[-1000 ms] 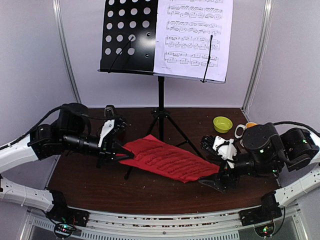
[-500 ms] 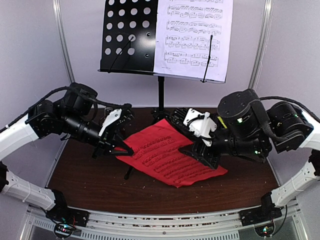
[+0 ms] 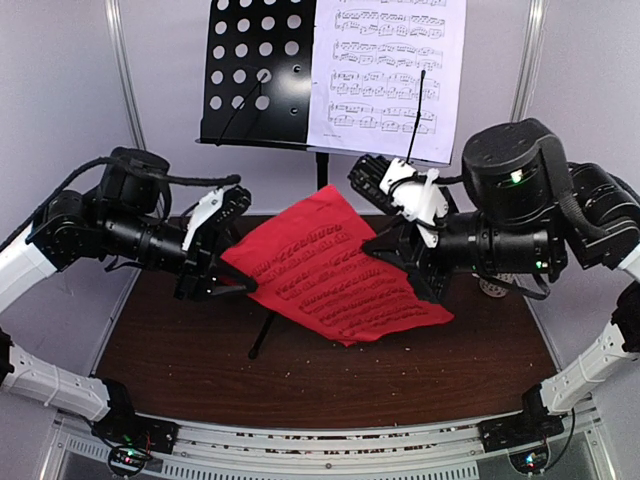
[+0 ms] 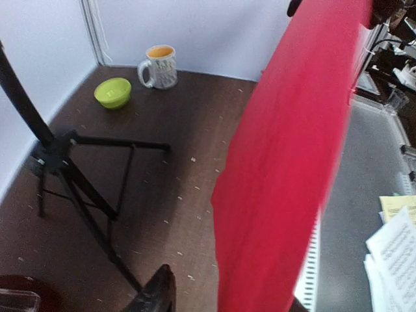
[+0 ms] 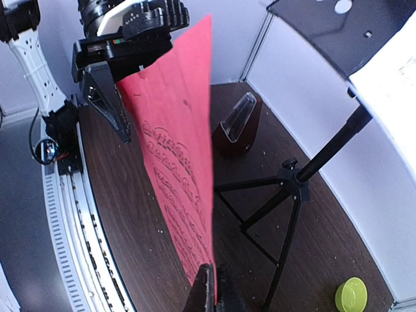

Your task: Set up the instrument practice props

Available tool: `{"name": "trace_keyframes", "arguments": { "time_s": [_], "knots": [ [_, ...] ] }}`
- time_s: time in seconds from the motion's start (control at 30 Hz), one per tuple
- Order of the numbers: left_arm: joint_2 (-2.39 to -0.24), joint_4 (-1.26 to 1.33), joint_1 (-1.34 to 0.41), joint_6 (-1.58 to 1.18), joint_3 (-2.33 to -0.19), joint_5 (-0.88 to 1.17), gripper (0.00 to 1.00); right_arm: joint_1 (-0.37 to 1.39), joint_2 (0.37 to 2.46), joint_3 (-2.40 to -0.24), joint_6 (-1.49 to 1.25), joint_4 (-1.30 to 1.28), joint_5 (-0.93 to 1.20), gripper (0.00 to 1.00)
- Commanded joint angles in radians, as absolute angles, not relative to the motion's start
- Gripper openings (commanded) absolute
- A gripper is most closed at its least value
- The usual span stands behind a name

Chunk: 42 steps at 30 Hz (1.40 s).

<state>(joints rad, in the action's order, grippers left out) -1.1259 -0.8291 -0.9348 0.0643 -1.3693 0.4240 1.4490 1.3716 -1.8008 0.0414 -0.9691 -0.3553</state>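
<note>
– Above the table [image 3: 190, 350], between the two arms, what do we have?

– We have the red sheet [image 3: 320, 270]. It hangs tilted in the air, in front of the pole of the stand [image 3: 322, 190] and lower than the desk [image 3: 255, 70]. It does not touch the table.

– Who holds it?

– The right gripper [image 5: 213, 289] does. Its fingers are pressed together on one edge of the paper. The left gripper [image 3: 238, 250] is at the opposite corner. In its own view we see a gap between one finger [image 4: 159, 292] and the paper, so its jaws stand apart and do not pinch.

– Can we read something?

– Both sheets carry printed staves of notes. On the white sheet [image 3: 385, 75] we see several lines of music, but any words are too small for us. It leans on the right half of the desk, behind a thin wire arm [image 3: 415, 115]. The left half shows round holes.

– And the metronome?

– The metronome [image 5: 237, 123] stands upright on the table near the feet of the stand. In the right wrist view it is beyond the red sheet. The bowl [image 4: 112, 92] and the mug [image 4: 159, 66] stand just beside each other close to the wall. We cannot read the pattern on the mug.
</note>
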Motion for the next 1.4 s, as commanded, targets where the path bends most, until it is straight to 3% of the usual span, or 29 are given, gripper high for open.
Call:
{"name": "trace_keyframes", "arguments": {
  "time_s": [0.0, 0.27, 0.53, 0.83, 1.37],
  "knots": [
    [-1.029, -0.654, -0.93, -0.004, -1.411, 0.209, 0.54, 1.452, 1.306, -1.873, 0.008, -0.889, -0.338, 0.0],
    [-1.098, -0.66, -0.93, 0.003, -1.704, -0.064, 0.62, 1.442, 1.297, -1.994, 0.017, -0.777, -0.328, 0.0],
    [-1.242, -0.638, -0.928, 0.043, -1.911, -0.278, 0.63, 1.369, 1.357, -2.127, -0.052, -0.593, -0.358, 0.0],
    [-1.409, -0.624, -0.905, 0.067, -2.057, -0.291, 0.62, 1.296, 1.426, -2.208, -0.091, -0.413, -0.416, 0.0],
    [-1.546, -0.716, -0.82, 0.056, -2.163, -0.306, 0.48, 1.249, 1.493, -2.312, 0.023, -0.368, -0.575, 0.0]
  ]
}}
